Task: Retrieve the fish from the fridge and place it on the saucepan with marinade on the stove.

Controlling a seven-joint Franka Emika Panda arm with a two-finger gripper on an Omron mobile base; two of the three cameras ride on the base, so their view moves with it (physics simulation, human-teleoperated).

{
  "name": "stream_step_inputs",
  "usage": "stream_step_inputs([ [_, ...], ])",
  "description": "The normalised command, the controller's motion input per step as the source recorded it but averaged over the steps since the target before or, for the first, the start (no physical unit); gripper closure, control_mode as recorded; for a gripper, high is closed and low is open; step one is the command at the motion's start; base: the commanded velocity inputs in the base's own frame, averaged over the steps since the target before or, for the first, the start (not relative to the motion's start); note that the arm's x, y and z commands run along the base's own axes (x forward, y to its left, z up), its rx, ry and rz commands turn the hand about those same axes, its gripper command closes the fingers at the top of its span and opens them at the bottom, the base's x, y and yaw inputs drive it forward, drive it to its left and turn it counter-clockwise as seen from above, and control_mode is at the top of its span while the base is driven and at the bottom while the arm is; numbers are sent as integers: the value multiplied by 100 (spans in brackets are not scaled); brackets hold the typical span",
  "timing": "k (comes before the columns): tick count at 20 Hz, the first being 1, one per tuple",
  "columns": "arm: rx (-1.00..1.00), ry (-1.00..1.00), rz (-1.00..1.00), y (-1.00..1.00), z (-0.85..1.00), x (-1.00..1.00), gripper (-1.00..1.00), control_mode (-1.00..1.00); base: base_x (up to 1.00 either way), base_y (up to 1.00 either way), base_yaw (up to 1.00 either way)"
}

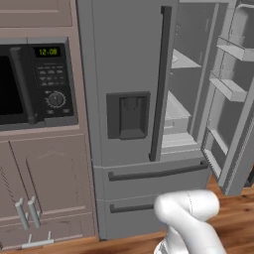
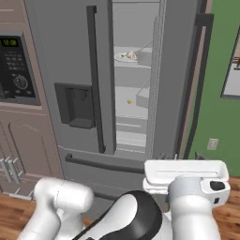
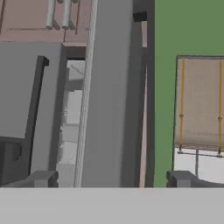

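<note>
Fish (image 2: pixel 133 56) sits on the white plate (image 2: pixel 124 58) on a fridge (image 2: pixel 70 70) shelf, and my gripper (image 3: pixel 113 178) is wide apart, holding nothing.

Fridge (image 1: pixel 134 124) occupies frame centre, right door swung open; microwave (image 1: pixel 34 82) at left; plate (image 2: pixel 127 56) on upper shelf inside fridge, centre-top.
</note>
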Motion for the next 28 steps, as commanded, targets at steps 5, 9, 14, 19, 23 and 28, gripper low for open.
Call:
stream_step_inputs([
  [5,-13,-13,-23,100,0,-9,-100,-100,0,0,0],
  [9,-12,-9,-27,100,0,-4,-100,-100,0,0,0],
  [14,-13,-5,-22,100,0,-1,-100,-100,0,0,0],
  [19,-15,0,-14,100,0,0,-100,-100,0,0,0],
  [23,-18,1,-9,100,0,11,-100,-100,0,0,0],
  [28,-26,6,-3,100,-2,38,-100,-100,0,0,0],
])
